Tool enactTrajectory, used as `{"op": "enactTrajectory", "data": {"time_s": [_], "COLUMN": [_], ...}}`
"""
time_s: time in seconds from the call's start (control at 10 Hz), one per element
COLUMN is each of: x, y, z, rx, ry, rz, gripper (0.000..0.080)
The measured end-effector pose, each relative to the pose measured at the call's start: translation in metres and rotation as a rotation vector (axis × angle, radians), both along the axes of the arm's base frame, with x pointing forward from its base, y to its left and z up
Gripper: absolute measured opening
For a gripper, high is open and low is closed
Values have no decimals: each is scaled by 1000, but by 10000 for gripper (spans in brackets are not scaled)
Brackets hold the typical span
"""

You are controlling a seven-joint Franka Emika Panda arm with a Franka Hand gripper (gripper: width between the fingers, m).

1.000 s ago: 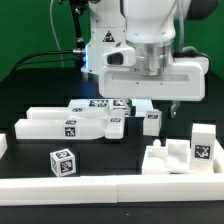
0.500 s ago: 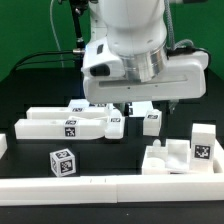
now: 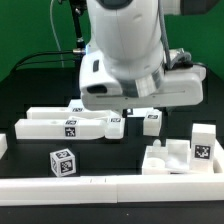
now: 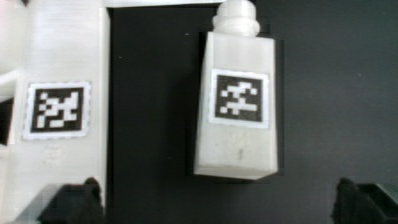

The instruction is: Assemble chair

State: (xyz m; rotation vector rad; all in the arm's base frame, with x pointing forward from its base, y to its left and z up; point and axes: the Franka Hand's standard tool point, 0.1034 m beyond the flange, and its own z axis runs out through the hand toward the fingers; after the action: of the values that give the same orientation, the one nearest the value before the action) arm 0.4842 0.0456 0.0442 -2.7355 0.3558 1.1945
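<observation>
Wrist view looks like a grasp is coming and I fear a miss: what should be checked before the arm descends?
1. The fingers stand wide apart: ok.
2. Nothing held: ok.
3. The tagged leg lies roughly midway between the fingers: ok.
4. A dark gap separates the leg from the neighbouring white piece: ok.
5. One finger clear of that neighbour: cannot tell; it appears over its edge.
6. Height above the leg: cannot tell.
</observation>
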Motion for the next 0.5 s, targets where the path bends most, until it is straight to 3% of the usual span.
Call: {"op": "enactTrajectory", "data": {"time_s": [0.1, 0.5], "x": [2, 6], "y": [2, 2], "z": [-2, -6], "rx": [7, 4], "ry": [85, 93], "rz": [0, 2], "gripper": [649, 649]}}
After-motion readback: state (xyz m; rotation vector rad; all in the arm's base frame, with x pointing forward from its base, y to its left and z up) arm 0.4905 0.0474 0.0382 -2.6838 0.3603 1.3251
